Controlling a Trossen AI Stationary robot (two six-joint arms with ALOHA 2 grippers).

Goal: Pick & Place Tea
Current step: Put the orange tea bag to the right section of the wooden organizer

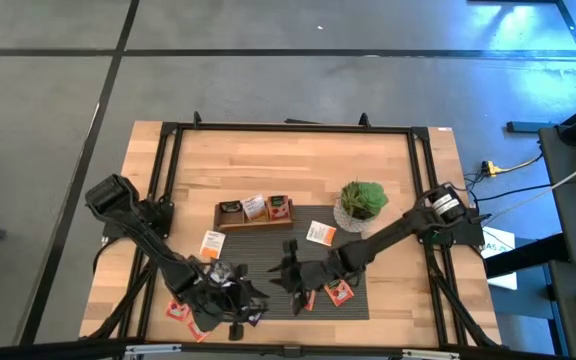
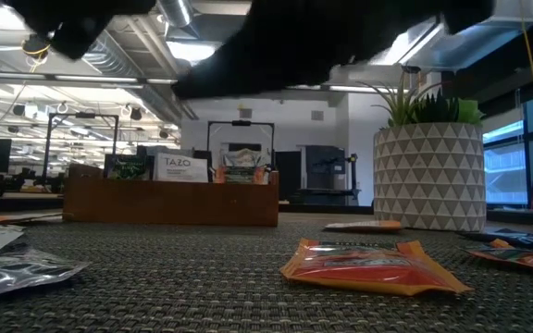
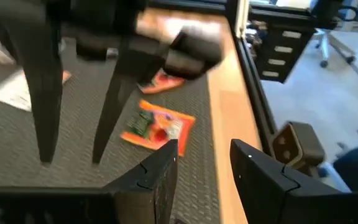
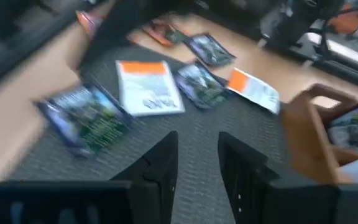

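Note:
Tea sachets lie flat on the dark ribbed mat (image 1: pixel 298 250) and on the wood beside it. They include an orange-red one (image 3: pixel 157 124), a white one with an orange band (image 4: pixel 148 87), and dark ones (image 4: pixel 86 118) (image 4: pixel 197 84). My left gripper (image 3: pixel 204 146) hovers open near the mat's near left corner (image 1: pixel 236 303), with the orange-red sachet just beyond its fingertips. My right gripper (image 4: pixel 197 137) is open over the mat's near middle (image 1: pixel 286 275), above bare mat, short of the white sachet. Neither holds anything.
A long wooden tray (image 1: pixel 253 212) with upright sachets stands at the mat's far edge, and a potted plant (image 1: pixel 361 200) stands to its right. The two grippers are close together; the right one's fingers (image 3: pixel 114 93) point down in front of the left one. A black frame rail (image 3: pixel 244 37) borders the table.

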